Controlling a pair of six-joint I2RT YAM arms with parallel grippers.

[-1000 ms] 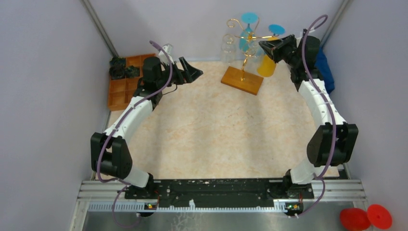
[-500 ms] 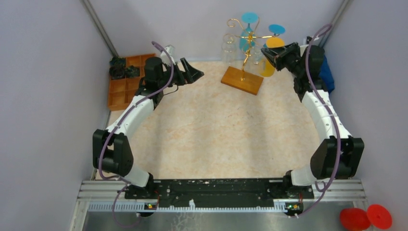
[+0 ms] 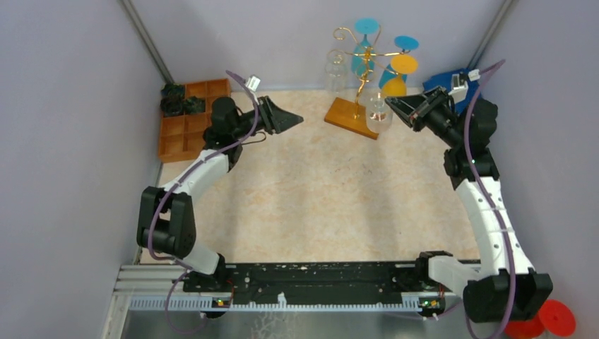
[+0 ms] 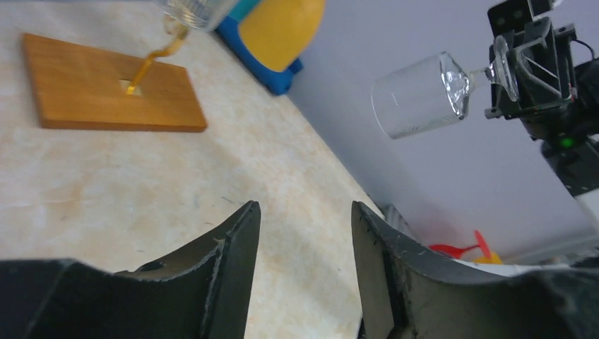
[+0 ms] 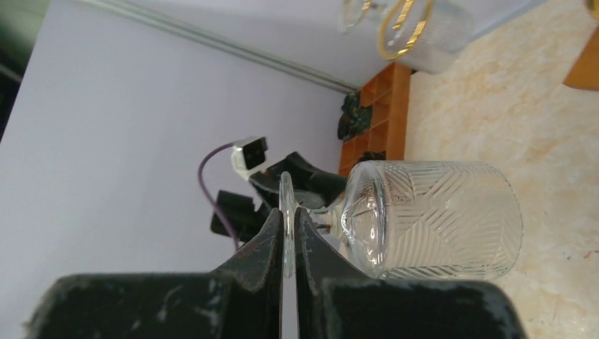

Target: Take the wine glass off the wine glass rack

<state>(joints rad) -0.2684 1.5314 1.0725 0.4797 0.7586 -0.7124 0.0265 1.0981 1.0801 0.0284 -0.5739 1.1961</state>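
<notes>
The wine glass rack (image 3: 360,70), gold wire on a wooden base (image 3: 355,117), stands at the back of the table. My right gripper (image 3: 397,106) holds a clear cut-pattern wine glass (image 3: 378,117) sideways in the air just right of the base. In the right wrist view the fingers (image 5: 288,212) are shut on the glass's flat foot, and the bowl (image 5: 431,219) points away. My left gripper (image 3: 295,120) hovers left of the rack, open and empty. Its wrist view shows the glass (image 4: 417,95) beyond the gripper (image 4: 304,206), with the rack's base (image 4: 106,88) to the left.
Blue (image 3: 364,42), yellow (image 3: 397,78) and clear (image 3: 335,67) glasses still hang on the rack. An orange compartmented tray (image 3: 185,131) with dark items sits at the back left. A blue object (image 3: 446,78) lies at the back right. Red discs (image 3: 537,321) lie off the table's near right corner.
My right arm has drawn back from the rack towards the near right, taking the clear glass with it. My left gripper's jaws have narrowed and its arm has shifted slightly.
</notes>
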